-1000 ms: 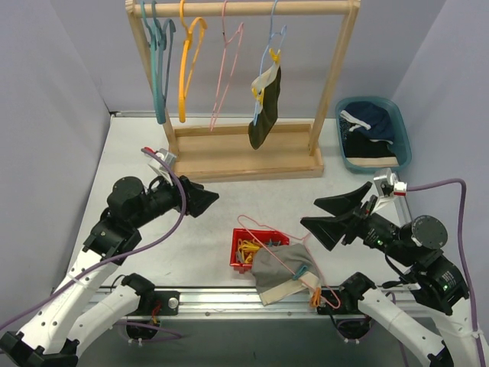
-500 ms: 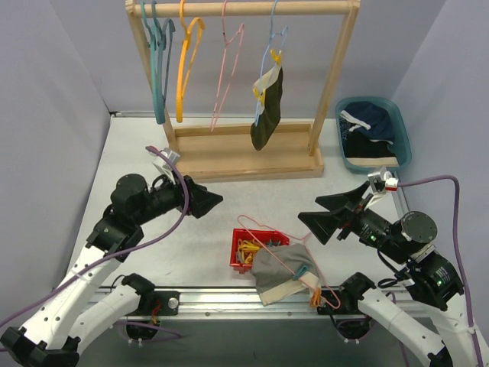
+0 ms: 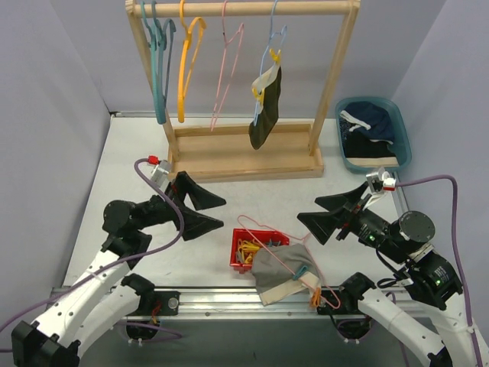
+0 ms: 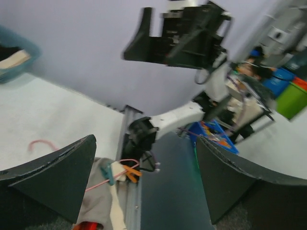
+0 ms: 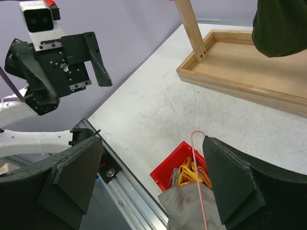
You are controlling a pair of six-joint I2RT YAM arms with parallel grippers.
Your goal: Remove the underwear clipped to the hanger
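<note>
Left gripper [image 3: 221,213] wide open, empty, in front of the wooden rack [image 3: 244,164], left side. Right gripper [image 3: 308,211] also spread wide, nothing held, in front of the rack, right side. Dark olive brief [image 3: 265,107] hangs clipped to a blue hanger [image 3: 273,42] on the rack's rail. Grey-beige brief [image 3: 279,273] lies well in front of the rack at the near edge of the surface [image 3: 137,153], pink hanger [image 3: 263,229] on it, touching a red clip box [image 3: 246,249]. Navy brief [image 3: 374,117] sits in the teal bin [image 3: 403,138] right of the rack.
</note>
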